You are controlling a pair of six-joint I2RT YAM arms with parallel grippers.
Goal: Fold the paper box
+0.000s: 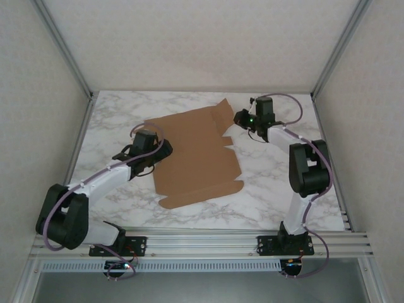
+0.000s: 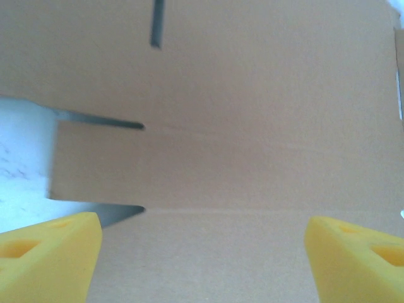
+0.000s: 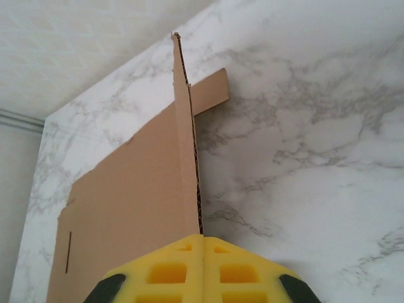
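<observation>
The paper box (image 1: 196, 151) lies as a flat brown cardboard sheet on the marble table. My right gripper (image 1: 240, 118) is at its far right corner, shut on a side flap (image 1: 222, 112) that stands lifted off the table. In the right wrist view the yellow fingertips meet at the right gripper (image 3: 203, 238), pinching the flap's corrugated edge (image 3: 188, 158), with the sheet (image 3: 126, 202) spreading to the left. My left gripper (image 1: 161, 150) hovers over the sheet's left edge. It is the left gripper (image 2: 202, 224) with yellow fingers (image 2: 57, 252) wide apart above bare cardboard (image 2: 252, 126) with cut slits.
The marble table (image 1: 284, 189) has bare room to the right and in front of the sheet. Aluminium frame posts (image 1: 69, 50) and white walls close in the sides and back. The arm bases sit on the rail (image 1: 202, 240) at the near edge.
</observation>
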